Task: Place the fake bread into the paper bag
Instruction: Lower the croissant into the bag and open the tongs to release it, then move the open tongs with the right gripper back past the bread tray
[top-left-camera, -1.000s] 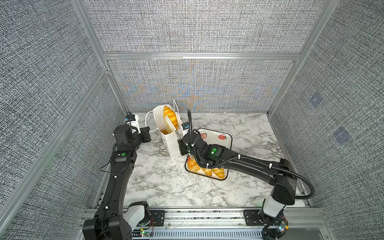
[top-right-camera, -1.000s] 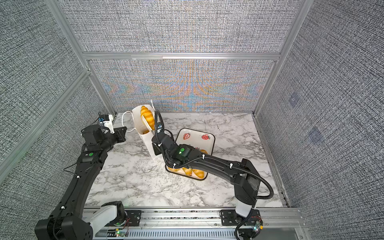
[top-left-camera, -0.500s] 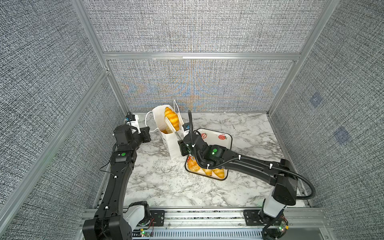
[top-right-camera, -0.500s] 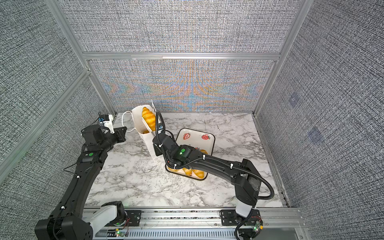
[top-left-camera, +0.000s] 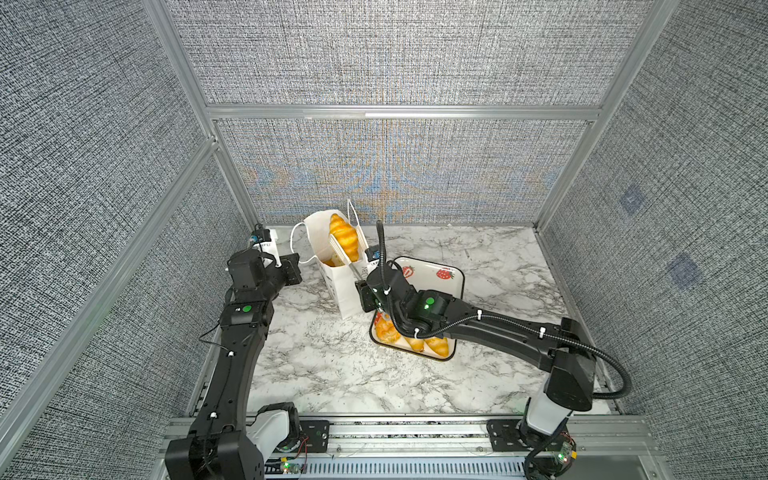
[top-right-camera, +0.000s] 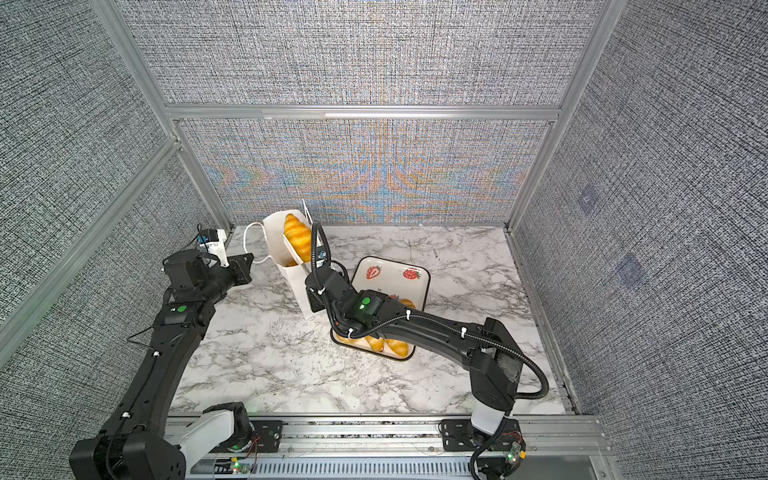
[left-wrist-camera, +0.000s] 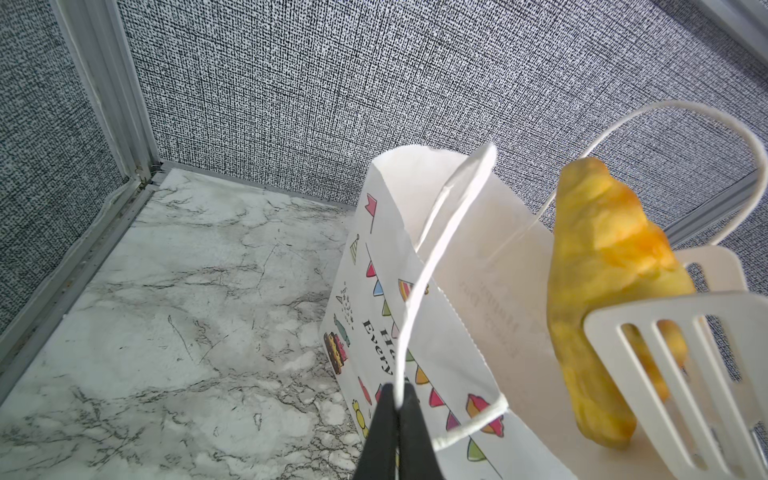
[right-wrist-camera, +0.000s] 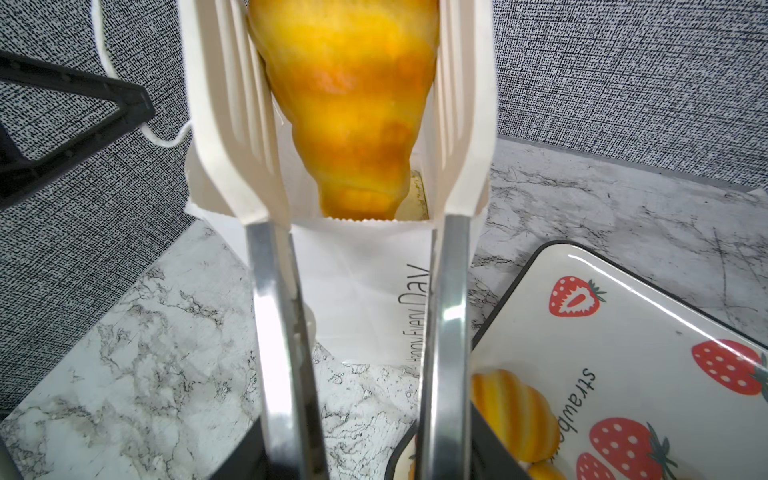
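The white paper bag (top-left-camera: 344, 293) (top-right-camera: 296, 284) stands upright at the back left of the marble table. My left gripper (left-wrist-camera: 397, 400) is shut on one of its thin cord handles (left-wrist-camera: 419, 291) and holds it out to the left. My right gripper (right-wrist-camera: 365, 457) grips a pair of metal tongs (right-wrist-camera: 272, 316) with white slotted heads. A golden croissant (top-left-camera: 344, 239) (top-right-camera: 298, 237) (right-wrist-camera: 349, 116) stands on end between those heads at the bag's mouth, its lower tip behind the rim. More fake bread (top-left-camera: 332, 262) lies inside the bag.
A white strawberry-printed tray (top-left-camera: 453, 286) (top-right-camera: 395, 286) (right-wrist-camera: 644, 332) sits right of the bag, partly under my right arm. Several pastries (top-left-camera: 415, 341) (right-wrist-camera: 511, 411) lie at its near end. The cage walls stand close behind the bag.
My right wrist has shifted very slightly. The croissant stays upright between the tong heads at the bag's mouth. The left arm has not moved.
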